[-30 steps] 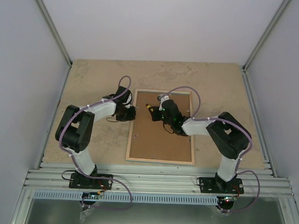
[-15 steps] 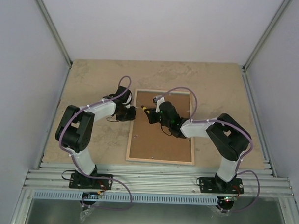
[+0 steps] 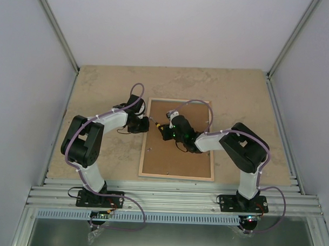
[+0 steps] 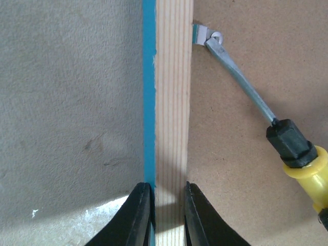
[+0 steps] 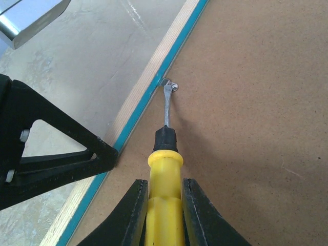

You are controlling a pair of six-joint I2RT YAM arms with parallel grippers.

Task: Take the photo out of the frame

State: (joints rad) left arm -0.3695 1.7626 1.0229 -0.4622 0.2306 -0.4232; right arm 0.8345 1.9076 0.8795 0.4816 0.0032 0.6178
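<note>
Top view: the frame [image 3: 176, 177] is seen lying back side up on the beige table [image 3: 101, 83], its brown panel [image 3: 174, 158] uppermost, so the photo is hidden. The left gripper [image 3: 146, 124] is set at the frame's left rail, in its far half. The right gripper [image 3: 167, 127] is held over the panel just beside it, with a yellow-handled screwdriver [image 3: 159, 123] pointed toward that rail. The table is enclosed by plain white walls [image 3: 173, 26] with metal posts at the corners.

Left wrist view: the left gripper [image 4: 164, 192] is clamped on the frame [image 4: 174, 102], one finger on the turquoise outer edge and one on the panel side. The screwdriver [image 4: 287, 143] is held slantwise over the panel, its tip touching a small metal tab [image 4: 201, 35] at the rail.

Right wrist view: the screwdriver [image 5: 165, 169] is gripped by its handle in the right gripper [image 5: 164, 205], jaws pressed to both sides. The blade's tip is met by the tab [image 5: 171, 84] beside the frame [image 5: 143, 97].
</note>
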